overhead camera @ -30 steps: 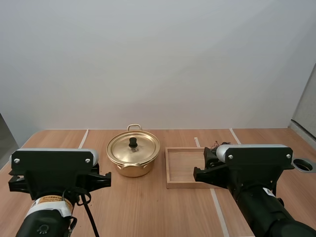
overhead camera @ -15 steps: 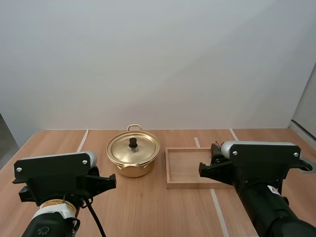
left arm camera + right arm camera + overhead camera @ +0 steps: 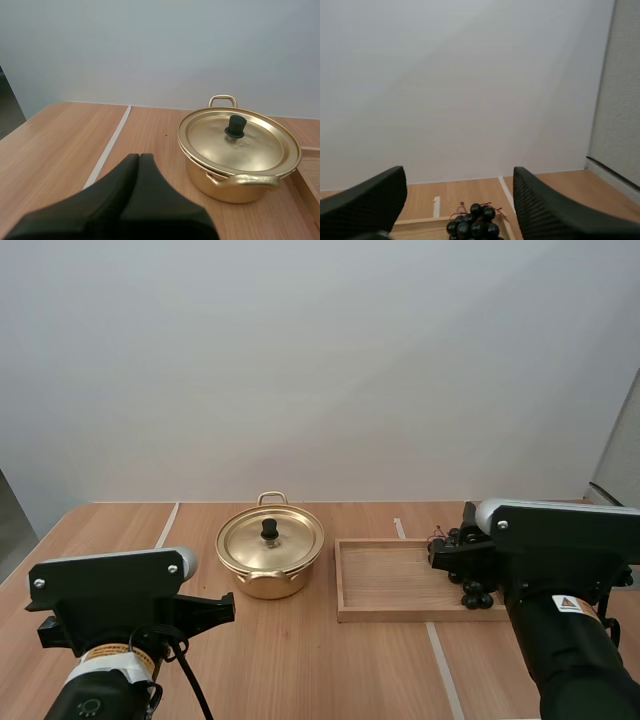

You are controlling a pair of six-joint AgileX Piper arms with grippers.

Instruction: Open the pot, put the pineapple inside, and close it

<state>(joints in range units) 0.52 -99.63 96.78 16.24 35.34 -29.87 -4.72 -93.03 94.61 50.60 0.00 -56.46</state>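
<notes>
Clenched empty, left gripper (image 3: pixel 139 157) faces the lidded pot (image 3: pixel 239 150); right gripper (image 3: pixel 459 172) spread apart, grapes (image 3: pixel 472 226) just ahead in the tray (image 3: pixel 385 582).

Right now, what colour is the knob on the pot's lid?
Black. The knob stands at the middle of the gold lid; the left wrist view shows it best.

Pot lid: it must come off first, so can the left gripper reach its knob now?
Probably yes: the knob stands free ahead of the left gripper, with only table between, though it is shut.
</notes>
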